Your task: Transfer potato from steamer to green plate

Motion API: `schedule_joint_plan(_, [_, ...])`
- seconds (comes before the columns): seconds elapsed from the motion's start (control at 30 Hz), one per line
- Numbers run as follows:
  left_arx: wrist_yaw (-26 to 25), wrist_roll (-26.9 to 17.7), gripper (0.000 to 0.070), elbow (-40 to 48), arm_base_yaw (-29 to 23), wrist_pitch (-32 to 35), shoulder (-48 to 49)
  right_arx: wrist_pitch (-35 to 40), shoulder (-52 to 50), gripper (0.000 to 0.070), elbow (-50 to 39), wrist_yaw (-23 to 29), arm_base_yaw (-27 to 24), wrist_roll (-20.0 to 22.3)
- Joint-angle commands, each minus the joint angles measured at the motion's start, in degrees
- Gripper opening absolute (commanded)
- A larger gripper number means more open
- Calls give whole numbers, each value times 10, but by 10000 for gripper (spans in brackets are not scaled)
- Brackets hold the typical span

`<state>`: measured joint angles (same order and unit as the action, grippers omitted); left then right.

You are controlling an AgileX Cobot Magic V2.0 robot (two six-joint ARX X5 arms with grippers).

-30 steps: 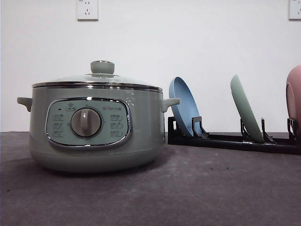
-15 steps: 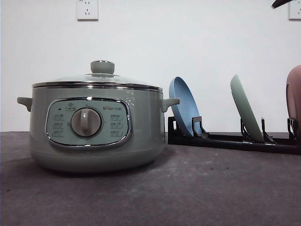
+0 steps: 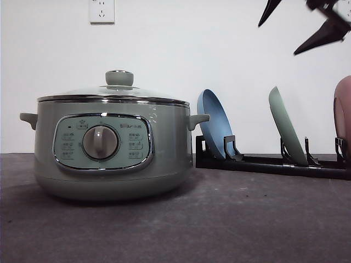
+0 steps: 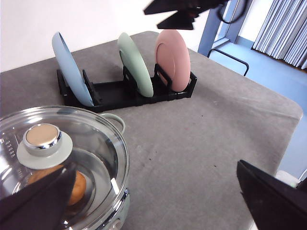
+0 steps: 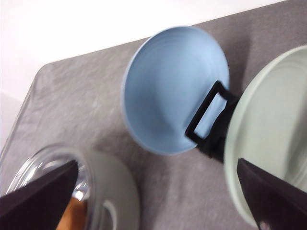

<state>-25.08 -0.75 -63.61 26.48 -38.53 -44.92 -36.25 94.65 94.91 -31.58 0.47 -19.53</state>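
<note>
Nothing is transferred yet: the potato (image 4: 72, 187) lies inside the lidded steamer (image 3: 112, 145), the green plate (image 3: 286, 133) stands racked well below the right end effector (image 3: 299, 24), and both end effectors (image 4: 158, 201) are spread and empty.

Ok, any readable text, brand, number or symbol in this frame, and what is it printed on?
Nothing can be read for certain.
Steamer control panel: small icons and labels around the grey dial, plus a short brand-like mark at its upper right, all too small to read.
Green plate, blue plate, pink plate, rack: no markings visible.
</note>
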Motion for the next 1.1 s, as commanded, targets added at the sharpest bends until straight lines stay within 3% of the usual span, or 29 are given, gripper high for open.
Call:
schedule_joint_plan(0.0, [-2,-7,700,-10,3,4,-7,7,30,700,24,-1,-3,-19])
schedule_joint_plan(0.43, [-2,-5,700,-10,3,1,-12,41,128,676,52,25,-14,-38])
schedule_joint_plan(0.57, [-2,-5,700,-10,3,-8,-12,43,136,580,52,30,-14,-38])
schedule_joint_plan(0.67, [-2,-1,700,-10,3,-9,-12,47,138,549,52,30,-14,-38])
schedule_joint_plan(0.77, [-2,0,700,-10,3,-9,-12,47,140,455,52,30,-14,-38])
schedule_joint_plan(0.97, [-2,1,700,-10,3,-9,-12,45,149,449,52,28,-14,-37])
schedule_joint_plan(1.07, [-2,2,700,-10,3,-9,-12,45,153,403,52,31,-14,-37])
